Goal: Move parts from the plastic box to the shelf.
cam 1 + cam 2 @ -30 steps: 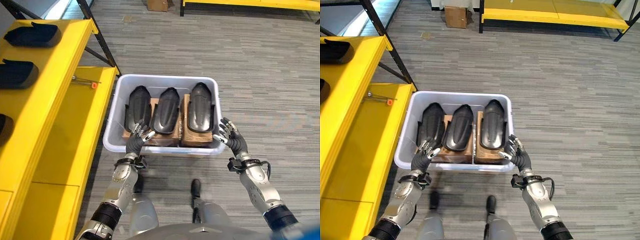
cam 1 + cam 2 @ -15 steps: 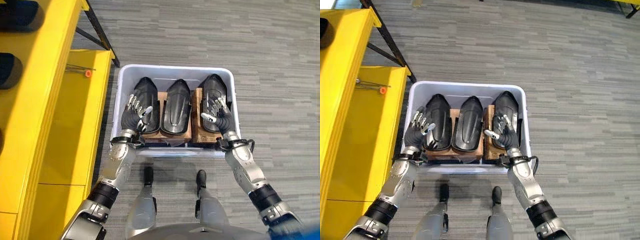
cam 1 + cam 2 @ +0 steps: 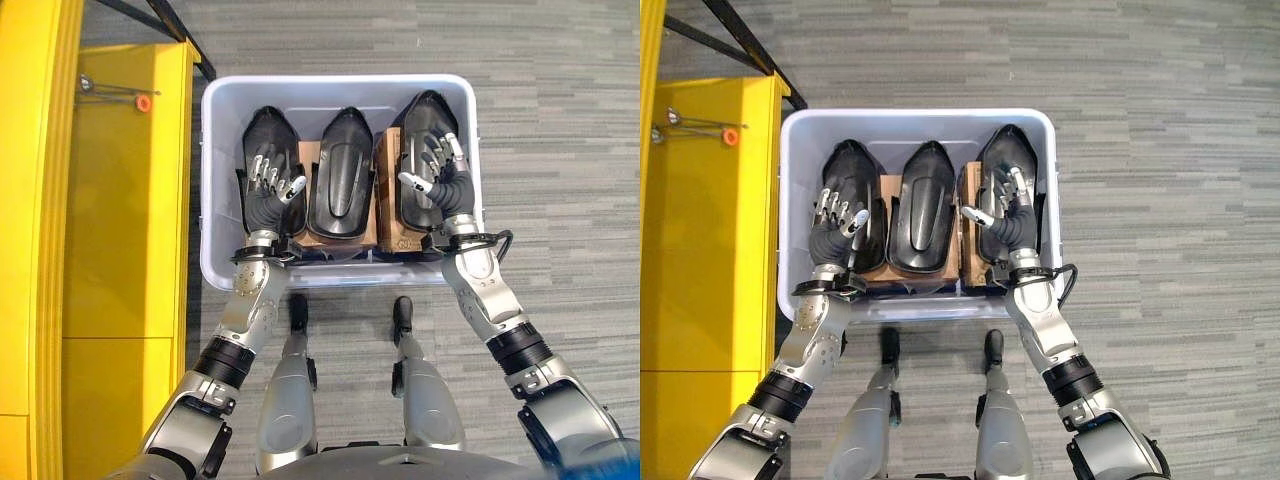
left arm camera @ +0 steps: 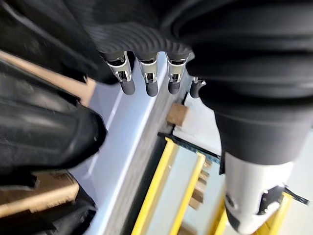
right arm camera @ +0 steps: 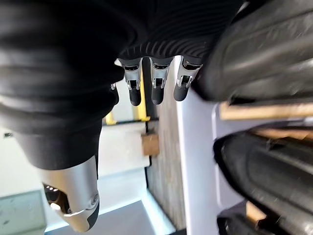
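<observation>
three black parts are being kept in the plastic box (image 3: 215, 270) beside the yellow shelf (image 3: 120, 200). the left hand (image 3: 268, 188) is being held relaxed over the left part (image 3: 268, 135), the right hand (image 3: 437, 178) likewise over the right part (image 3: 428, 112). no legible writing is being shown.

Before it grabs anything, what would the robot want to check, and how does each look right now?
1. Parts in plastic box: three black parts, ok.
2. Left hand over left part: ok.
3. Right hand over right part: ok.
4. Fingers open, ready to close: ok, both hands.
5. Contact with parts: cannot tell.
6. Middle part uncovered by hands: ok.
</observation>
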You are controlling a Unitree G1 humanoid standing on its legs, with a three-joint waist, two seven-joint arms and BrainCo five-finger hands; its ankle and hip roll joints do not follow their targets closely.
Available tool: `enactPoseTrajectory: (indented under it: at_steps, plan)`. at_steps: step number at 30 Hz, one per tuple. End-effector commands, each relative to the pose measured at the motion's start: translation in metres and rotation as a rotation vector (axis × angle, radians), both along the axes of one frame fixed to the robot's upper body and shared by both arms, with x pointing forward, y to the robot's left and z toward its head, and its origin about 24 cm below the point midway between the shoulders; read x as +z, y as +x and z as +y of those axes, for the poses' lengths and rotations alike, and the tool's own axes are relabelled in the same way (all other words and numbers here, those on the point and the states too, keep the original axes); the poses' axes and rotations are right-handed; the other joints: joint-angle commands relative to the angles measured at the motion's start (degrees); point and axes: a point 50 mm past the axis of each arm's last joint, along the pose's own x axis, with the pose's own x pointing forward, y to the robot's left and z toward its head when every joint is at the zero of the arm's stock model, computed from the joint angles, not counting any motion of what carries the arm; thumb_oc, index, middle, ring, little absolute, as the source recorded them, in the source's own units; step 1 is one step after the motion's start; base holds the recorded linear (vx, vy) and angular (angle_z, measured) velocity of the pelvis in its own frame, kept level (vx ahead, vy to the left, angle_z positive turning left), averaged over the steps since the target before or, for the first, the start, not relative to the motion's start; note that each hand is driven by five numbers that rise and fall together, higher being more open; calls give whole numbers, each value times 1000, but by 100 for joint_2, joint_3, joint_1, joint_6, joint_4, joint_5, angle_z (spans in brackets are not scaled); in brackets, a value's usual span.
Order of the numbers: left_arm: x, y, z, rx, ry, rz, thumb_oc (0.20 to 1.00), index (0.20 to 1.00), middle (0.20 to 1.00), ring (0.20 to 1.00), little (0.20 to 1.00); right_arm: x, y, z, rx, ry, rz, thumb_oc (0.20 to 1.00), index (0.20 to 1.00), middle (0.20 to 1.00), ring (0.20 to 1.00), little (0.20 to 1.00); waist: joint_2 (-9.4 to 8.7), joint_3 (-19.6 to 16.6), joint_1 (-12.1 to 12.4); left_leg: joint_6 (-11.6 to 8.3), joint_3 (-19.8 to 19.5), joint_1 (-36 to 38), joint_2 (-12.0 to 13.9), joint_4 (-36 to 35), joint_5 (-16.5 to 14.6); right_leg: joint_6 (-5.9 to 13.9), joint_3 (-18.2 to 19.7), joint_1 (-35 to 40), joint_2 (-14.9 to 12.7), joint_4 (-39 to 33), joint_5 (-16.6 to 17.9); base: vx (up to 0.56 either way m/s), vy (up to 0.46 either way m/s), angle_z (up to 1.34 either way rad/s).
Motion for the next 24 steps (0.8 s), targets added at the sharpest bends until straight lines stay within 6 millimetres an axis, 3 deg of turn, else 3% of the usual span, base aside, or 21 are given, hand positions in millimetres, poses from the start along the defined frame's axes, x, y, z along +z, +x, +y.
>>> enactPoseTrajectory:
  at_steps: [1, 12, 24]
  plan:
    - [26, 0, 4, 39, 2, -148, 1000, 1000, 1000, 1000, 1000, 20, -6, -6, -35, 22, -145, 1000, 1000, 1000, 1000, 1000, -41, -296, 12, -222, 16, -257, 411, 629, -52, 251, 187, -104, -290, 445, 226, -51, -8, 0]
    - [39, -3, 3, 54, -18, -214, 1000, 1000, 1000, 1000, 1000, 28, 3, -13, -115, 21, -173, 1000, 1000, 1000, 1000, 1000, 96, -32, 52, -251, -56, -538, 323, 638, 31, 238, 86, -305, -339, 473, 281, -44, -12, 2]
    - [49, -3, -10, 7, -34, -259, 1000, 1000, 1000, 1000, 1000, 24, 30, -9, -170, -41, -92, 1000, 1000, 1000, 1000, 1000, 303, 104, 266, -243, -198, -725, 221, 620, 80, 208, -76, -357, -383, 479, 256, -8, -11, 4]
